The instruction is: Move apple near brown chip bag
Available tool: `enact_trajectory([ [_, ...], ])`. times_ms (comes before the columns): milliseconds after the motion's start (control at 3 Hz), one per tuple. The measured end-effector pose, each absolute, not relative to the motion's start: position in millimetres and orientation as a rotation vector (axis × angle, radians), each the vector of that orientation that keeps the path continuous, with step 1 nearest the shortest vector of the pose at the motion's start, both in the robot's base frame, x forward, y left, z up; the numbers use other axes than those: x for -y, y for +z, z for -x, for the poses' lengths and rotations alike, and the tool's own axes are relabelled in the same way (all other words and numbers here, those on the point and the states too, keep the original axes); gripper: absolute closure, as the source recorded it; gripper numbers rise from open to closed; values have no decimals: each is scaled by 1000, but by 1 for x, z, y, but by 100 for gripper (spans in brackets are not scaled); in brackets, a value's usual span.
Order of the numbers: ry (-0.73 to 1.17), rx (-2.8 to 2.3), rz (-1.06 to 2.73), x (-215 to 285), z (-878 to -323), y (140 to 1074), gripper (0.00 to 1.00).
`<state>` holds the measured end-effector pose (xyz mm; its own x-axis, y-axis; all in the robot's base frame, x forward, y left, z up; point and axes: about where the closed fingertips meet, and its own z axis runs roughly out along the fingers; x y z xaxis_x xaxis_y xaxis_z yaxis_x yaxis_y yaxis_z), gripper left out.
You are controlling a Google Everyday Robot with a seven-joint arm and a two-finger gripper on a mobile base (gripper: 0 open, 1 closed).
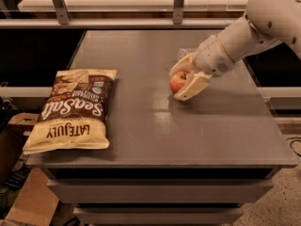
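The apple [178, 82], small and red-orange, sits between the two cream fingers of my gripper [178, 83] at the right middle of the grey table [141, 126]. The fingers close around it, one behind and one in front. The arm reaches in from the upper right. The brown chip bag [73, 110], with white "Sea Salt" script and cream-yellow ends, lies flat at the table's left front, well to the left of the apple.
A clear crinkled plastic item [186, 54] lies just behind the gripper, partly hidden by it. A metal rail and posts [178, 4] run along the table's far edge. Cardboard [28, 197] lies on the floor at the lower left.
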<state>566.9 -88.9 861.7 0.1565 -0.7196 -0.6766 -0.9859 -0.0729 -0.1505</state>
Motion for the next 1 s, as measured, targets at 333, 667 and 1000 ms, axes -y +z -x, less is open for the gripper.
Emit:
enact_trajectory([
  [333, 669, -1513, 1918, 49, -565, 860, 100],
  [667, 772, -1387, 1985, 3, -555, 858, 100],
  [1000, 843, -1269, 2031, -35, -541, 859, 100],
])
